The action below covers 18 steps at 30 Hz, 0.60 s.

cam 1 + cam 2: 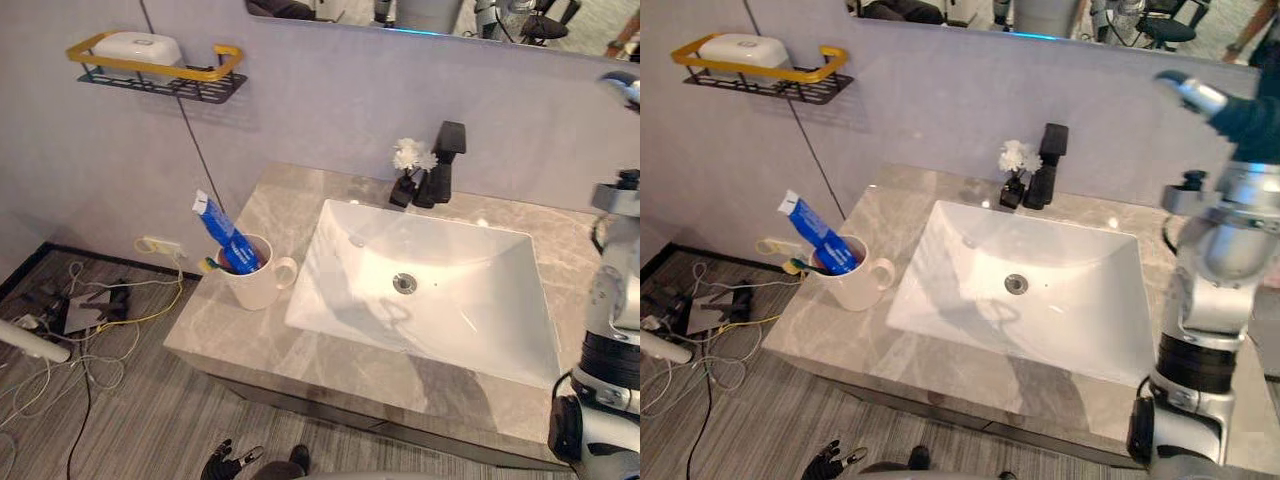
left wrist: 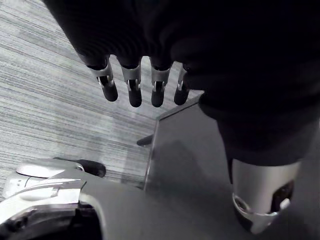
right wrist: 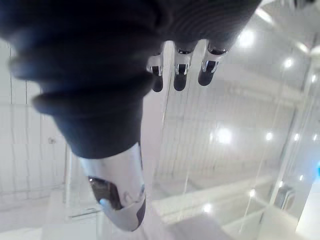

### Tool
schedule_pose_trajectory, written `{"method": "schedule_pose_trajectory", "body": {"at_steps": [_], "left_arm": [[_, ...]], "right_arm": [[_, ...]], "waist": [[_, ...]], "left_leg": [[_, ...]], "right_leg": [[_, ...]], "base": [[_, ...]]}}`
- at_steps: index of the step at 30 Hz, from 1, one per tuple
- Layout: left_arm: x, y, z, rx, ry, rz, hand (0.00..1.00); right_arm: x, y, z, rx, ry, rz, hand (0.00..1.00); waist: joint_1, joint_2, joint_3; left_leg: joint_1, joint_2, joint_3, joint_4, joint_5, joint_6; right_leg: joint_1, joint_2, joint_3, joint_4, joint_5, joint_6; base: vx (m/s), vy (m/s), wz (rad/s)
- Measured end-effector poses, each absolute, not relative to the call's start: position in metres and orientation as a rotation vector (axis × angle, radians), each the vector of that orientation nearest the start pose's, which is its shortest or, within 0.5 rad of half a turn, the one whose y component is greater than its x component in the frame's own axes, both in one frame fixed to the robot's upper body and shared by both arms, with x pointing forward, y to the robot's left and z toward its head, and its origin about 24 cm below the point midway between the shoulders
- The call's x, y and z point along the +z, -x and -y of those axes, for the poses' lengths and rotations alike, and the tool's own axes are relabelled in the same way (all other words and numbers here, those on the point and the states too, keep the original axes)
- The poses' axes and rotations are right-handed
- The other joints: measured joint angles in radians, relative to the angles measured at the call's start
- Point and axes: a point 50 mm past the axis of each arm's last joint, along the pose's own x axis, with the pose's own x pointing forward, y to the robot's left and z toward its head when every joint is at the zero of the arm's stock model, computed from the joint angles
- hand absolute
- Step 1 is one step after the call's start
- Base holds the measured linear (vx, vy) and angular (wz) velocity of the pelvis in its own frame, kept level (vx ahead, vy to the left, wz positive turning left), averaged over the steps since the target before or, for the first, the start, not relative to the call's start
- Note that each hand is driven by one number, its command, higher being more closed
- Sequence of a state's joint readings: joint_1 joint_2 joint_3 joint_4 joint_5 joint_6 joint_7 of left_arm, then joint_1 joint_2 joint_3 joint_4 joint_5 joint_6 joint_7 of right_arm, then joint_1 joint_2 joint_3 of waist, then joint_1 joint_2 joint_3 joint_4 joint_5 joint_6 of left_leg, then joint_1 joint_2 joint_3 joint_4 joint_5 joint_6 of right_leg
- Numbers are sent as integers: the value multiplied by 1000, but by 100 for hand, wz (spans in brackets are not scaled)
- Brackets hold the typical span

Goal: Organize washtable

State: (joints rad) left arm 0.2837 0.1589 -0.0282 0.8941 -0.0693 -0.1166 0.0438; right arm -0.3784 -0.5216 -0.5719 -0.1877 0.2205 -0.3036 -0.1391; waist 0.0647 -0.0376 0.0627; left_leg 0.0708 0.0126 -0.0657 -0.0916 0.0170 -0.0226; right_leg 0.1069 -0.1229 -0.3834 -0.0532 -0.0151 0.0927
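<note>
Left robot hand [image 2: 134, 86]: fingers straight and slack, thumb apart, nothing held. Hangs low, below the table's front edge, over the floor.

Right robot hand [image 3: 181, 75]: fingers loosely straight, empty. Raised high by the table's right end.

Mug [image 1: 255, 282]: white, upright on the table [image 1: 250, 345]. Ahead of and above the left robot hand, well to the left of the right one. Neither hand touches it.

Toothpaste tube [image 1: 222, 232]: blue, standing aslant in the mug.

Toothbrush [image 1: 209, 265]: yellow-green end poking over the mug's rim on the side away from the right robot hand. Taken for a toothbrush; the head cannot be made out.

Sink [image 1: 470, 325]: white basin, bare, between the mug and the right robot hand and below that hand.

Faucet [image 1: 443, 160]: black, beyond the sink from both hands.

Vase [image 1: 403, 190]: small, dark, with white flowers. Just beside the faucet, on the left robot hand's side.

Shelf [image 1: 185, 73]: on the wall, yellow rail, far above and beyond the left robot hand. Carries a white soap box [image 1: 138, 47].

Step in hand: judged done or nearly so. Nothing lies loose on the table, brush and paste are in the mug, and both hands are free.

Next move: any last tidying of the mug would call for the left robot hand to rise over the table edge and keep clear of the leaning tube.
</note>
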Motion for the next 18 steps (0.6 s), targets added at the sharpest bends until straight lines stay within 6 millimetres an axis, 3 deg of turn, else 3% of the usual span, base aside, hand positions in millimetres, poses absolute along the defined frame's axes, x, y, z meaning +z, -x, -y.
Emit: {"method": "schedule_pose_trajectory", "body": {"at_steps": [6, 11, 16, 18], "left_arm": [[-154, -54, -212, 187, -86, -1050, 0], [-154, -54, -212, 228, -53, -1048, 0], [-155, -55, -207, 245, -21, -1044, 0], [-155, -54, -206, 286, 15, -1041, 0]], "right_arm": [[224, -187, 368, -824, 226, 839, 0], [156, -150, 403, -1093, 181, 533, 0], [108, -129, 405, -1191, 146, 313, 0], [76, -107, 398, -1255, 102, 187, 0]], "waist": [[-37, 5, -20], [-69, 5, -33], [-80, 22, -46], [-80, 24, -47]], "left_leg": [[1, 3, 24, 0, -7, -2], [6, 6, 43, 0, -11, -6], [6, 4, 67, 3, -18, -2], [7, 6, 70, 2, -22, -4]], "right_leg": [[-13, 2, 21, 0, 1, 1], [-22, 5, 38, -3, 4, 5], [-24, 4, 56, -21, 17, 5], [-24, 5, 55, -20, 12, 10]], "base": [[-3, 4, -14], [-19, -3, -10], [-33, 11, -12], [-16, 0, -4]]}}
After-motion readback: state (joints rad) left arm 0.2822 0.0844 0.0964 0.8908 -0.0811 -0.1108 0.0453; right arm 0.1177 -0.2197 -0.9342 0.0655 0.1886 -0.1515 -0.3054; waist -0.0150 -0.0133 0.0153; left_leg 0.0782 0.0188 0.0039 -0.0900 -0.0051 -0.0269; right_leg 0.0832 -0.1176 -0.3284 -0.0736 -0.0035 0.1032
